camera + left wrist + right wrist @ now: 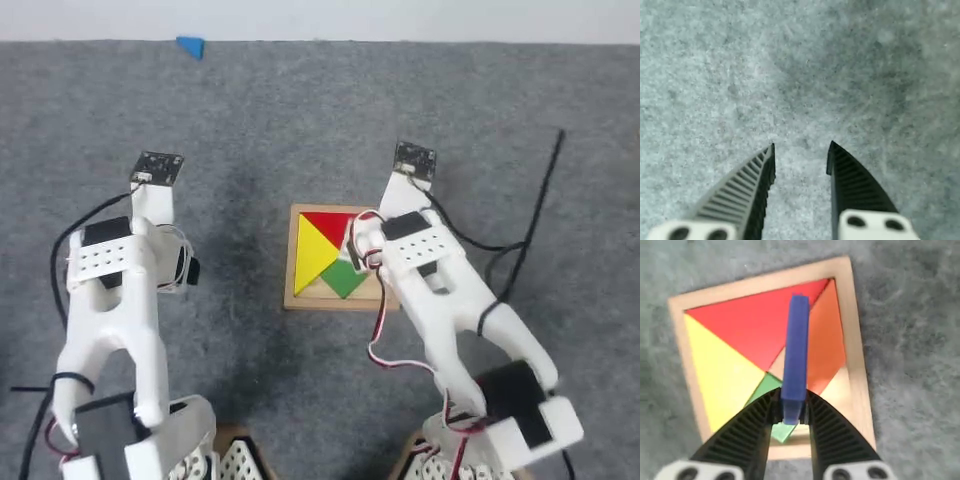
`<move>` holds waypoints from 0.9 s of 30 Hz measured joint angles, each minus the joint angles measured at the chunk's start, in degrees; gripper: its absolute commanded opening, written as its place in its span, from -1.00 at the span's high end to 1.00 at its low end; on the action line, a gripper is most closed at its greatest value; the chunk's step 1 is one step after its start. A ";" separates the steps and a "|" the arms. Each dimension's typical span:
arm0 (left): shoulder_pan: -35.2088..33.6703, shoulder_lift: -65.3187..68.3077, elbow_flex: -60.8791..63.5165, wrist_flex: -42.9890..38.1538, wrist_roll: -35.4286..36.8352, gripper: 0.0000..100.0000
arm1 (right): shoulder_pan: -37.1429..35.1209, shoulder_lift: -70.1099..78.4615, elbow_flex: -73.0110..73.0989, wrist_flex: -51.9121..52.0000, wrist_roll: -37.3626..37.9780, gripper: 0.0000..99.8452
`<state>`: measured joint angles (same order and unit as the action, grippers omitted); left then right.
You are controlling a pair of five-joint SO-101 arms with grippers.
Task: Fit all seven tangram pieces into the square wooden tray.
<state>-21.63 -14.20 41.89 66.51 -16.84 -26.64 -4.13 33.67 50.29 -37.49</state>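
- The grey table [250,120] carries everything, with the tray near its middle, between the two arms.
- The right tool [792,404] hangs over the tray. Its jaws are clamped on the lower end of the dark blue piece, probably so it can be lowered in.
- The left tool [801,146] hovers above bare table well to the side. Its jaws are parted and hold nothing, which looks like waiting out of the way.
- The square wooden tray [855,330] lies flat and is partly filled. Pale bare floor shows beside the orange piece.
- The red triangle [750,325] and yellow triangle [720,375] are seated edge to edge.
- The orange piece [827,340] lies against the rim.
- The dark blue piece [796,350] is held on edge above the red–orange seam, so I judge it needs laying flat.
- The green square [762,387] sits under the jaws.
- A light blue piece [190,46] lies at the table's far edge, well apart from the tray and not yet fetched.
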 measured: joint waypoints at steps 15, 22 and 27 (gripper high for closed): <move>0.00 0.00 0.00 0.00 0.00 0.66 | 5.36 4.48 0.35 -2.81 -5.98 0.99; 0.00 0.00 0.35 0.00 0.00 0.66 | 4.75 4.48 1.14 -0.97 -5.71 0.99; 0.00 0.00 0.35 0.00 0.00 0.66 | 3.34 4.48 1.14 0.35 -5.54 0.98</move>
<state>-21.63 -14.20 42.24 66.51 -16.84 -23.30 0.35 34.81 50.64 -43.03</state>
